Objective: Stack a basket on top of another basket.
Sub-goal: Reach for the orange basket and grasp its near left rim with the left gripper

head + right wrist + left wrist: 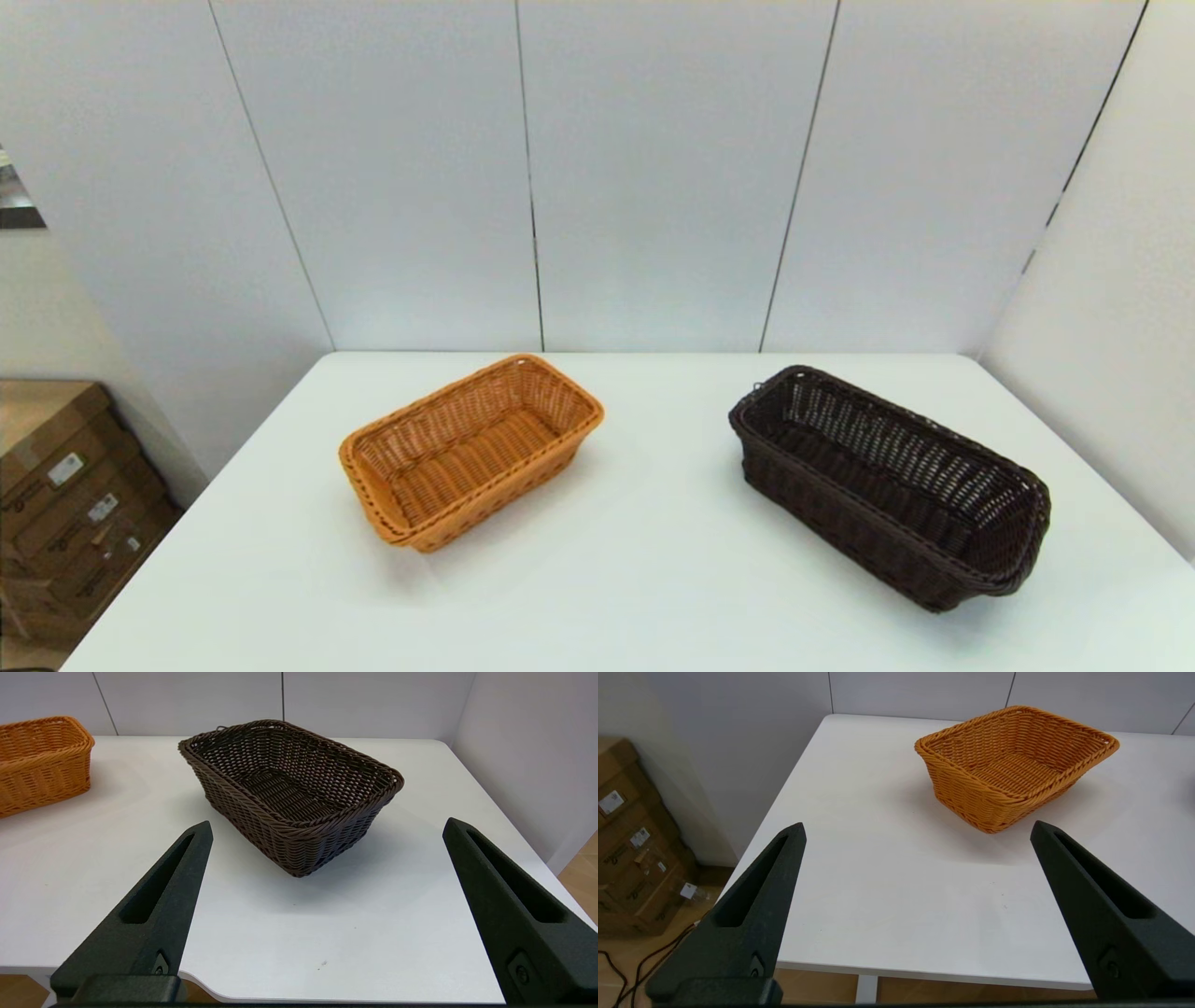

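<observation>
Dark brown basket upright on the white counter, robot's right side, long axis angled. Orange-tan basket upright on the left side, well apart from the dark one; nothing stacked.

Left gripper: held back at the counter's near edge, raised above it, aimed at the orange-tan basket, fingers spread wide, nothing between them.

Right gripper: same pose at the near edge, aimed at the dark brown basket, fingers spread wide, clear of it.

Neither arm shows in the head view.
</observation>
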Robot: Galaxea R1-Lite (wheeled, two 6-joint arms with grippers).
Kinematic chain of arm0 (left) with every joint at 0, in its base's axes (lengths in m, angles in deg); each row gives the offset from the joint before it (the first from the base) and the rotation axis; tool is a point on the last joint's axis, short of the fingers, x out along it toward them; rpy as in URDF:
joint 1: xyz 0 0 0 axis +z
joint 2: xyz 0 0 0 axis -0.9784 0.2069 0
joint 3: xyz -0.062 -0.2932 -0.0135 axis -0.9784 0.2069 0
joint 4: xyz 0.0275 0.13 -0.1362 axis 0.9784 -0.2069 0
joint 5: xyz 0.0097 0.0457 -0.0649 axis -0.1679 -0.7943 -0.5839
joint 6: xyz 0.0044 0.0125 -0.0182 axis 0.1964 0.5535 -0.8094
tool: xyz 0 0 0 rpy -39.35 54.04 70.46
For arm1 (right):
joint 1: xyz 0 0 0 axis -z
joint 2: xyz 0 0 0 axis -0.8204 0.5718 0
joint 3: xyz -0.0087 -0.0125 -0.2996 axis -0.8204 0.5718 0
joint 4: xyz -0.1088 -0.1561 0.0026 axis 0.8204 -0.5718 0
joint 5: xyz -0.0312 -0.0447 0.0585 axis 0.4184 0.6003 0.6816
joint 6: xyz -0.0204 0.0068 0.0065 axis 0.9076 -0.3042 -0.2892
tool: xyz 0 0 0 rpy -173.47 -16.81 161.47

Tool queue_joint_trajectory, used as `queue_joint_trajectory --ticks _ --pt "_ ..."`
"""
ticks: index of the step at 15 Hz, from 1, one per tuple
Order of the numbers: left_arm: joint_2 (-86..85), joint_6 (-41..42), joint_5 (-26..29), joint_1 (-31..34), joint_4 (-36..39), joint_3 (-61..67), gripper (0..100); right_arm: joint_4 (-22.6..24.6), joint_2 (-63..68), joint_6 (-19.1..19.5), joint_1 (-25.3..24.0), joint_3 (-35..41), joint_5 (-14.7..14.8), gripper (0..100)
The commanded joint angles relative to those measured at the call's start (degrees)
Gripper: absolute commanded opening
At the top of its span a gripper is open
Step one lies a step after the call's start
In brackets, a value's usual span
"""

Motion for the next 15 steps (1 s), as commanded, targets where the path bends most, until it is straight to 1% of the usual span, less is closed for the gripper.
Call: queue_joint_trajectory --ticks 1,3,5,7,8,9,10,11,14,15 --pt "26.0 -7.0 0.7 -0.1 -0.1 -15.8 100 0.0 0.0 0.0 0.0 0.0 0.0 100" --pt "39.7 -10.7 2.5 -0.2 -0.1 -24.2 100 0.0 0.0 0.0 0.0 0.0 0.0 100" --pt "56.0 -17.2 2.5 -0.6 -0.1 -33.2 100 0.0 0.0 0.0 0.0 0.0 0.0 100" --pt "68.6 -23.2 1.9 -2.1 -0.1 -39.3 100 0.0 0.0 0.1 0.0 0.0 0.0 100" --pt "74.8 -26.8 0.2 -3.3 -0.2 -42.0 100 0.0 0.0 0.1 0.0 0.0 0.0 100" --pt "81.2 -32.0 -3.2 -4.6 -0.7 -45.2 100 0.0 0.0 0.1 0.0 0.0 0.0 100" --pt "89.7 -38.9 -8.0 -6.8 -0.8 -49.2 100 0.0 0.0 0.1 0.0 0.0 0.0 100" --pt "95.5 -41.9 -10.2 -7.7 -0.8 -51.8 100 0.0 0.0 0.1 0.0 0.0 0.0 100" --pt "105.2 -47.2 -10.6 -10.4 -1.3 -56.9 100 0.0 0.0 0.1 0.0 0.0 0.0 100" --pt "106.9 -49.6 -10.6 -11.5 -3.6 -58.9 100 0.0 0.0 0.1 0.0 0.0 0.0 100"
